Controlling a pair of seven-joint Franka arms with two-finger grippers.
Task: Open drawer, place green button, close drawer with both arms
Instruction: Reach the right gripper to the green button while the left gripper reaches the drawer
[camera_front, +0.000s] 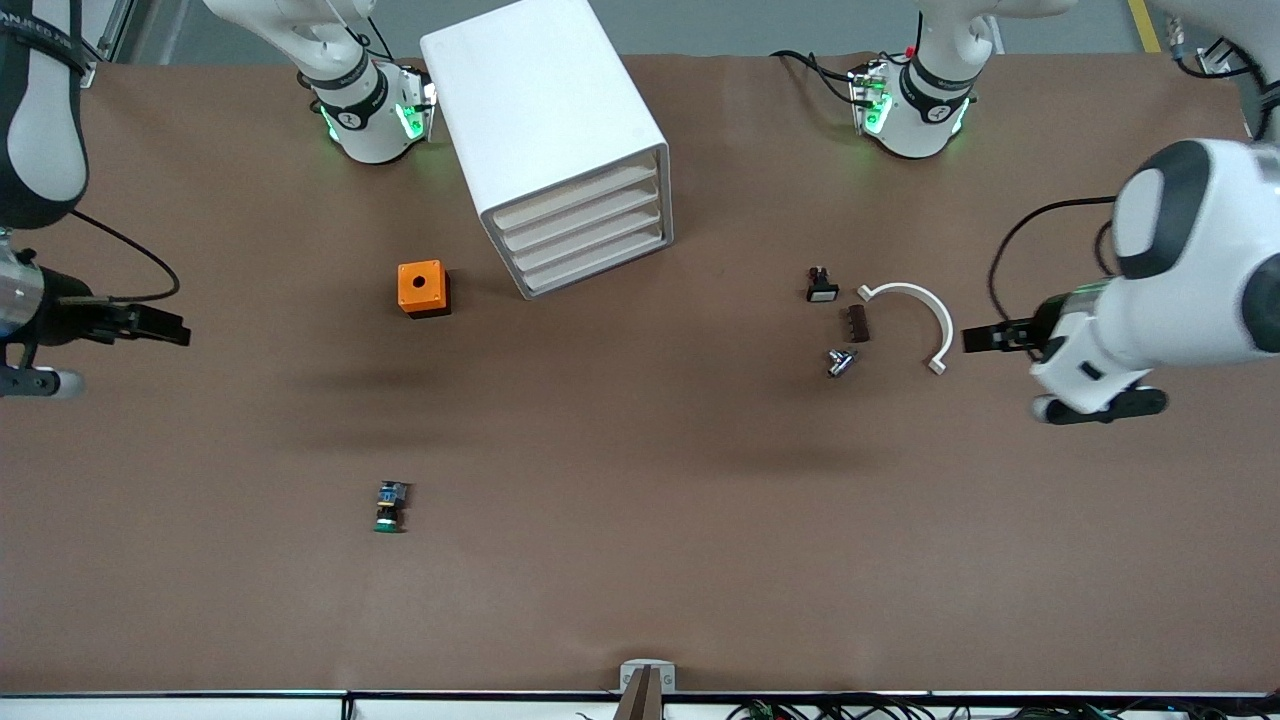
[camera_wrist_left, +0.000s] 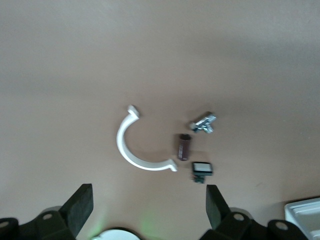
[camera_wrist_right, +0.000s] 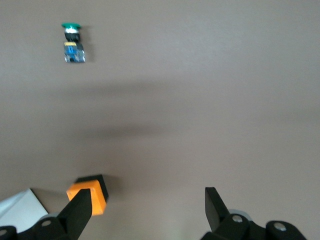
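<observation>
The white cabinet (camera_front: 545, 120) stands at the back of the table, and its four drawers are shut. The lower two drawers (camera_front: 592, 254) sit flush with its front. The green-capped button (camera_front: 389, 507) lies on its side on the brown table, nearer the front camera than the orange box. It also shows in the right wrist view (camera_wrist_right: 73, 43). My right gripper (camera_front: 178, 330) hovers open and empty above the right arm's end of the table (camera_wrist_right: 147, 207). My left gripper (camera_front: 972, 339) hovers open and empty beside a white arc-shaped part (camera_wrist_left: 148, 207).
An orange box with a hole (camera_front: 423, 288) stands beside the cabinet's front. At the left arm's end lie the white arc-shaped part (camera_front: 915, 312), a black button with a white face (camera_front: 821, 286), a brown block (camera_front: 857, 323) and a small metal piece (camera_front: 841, 361).
</observation>
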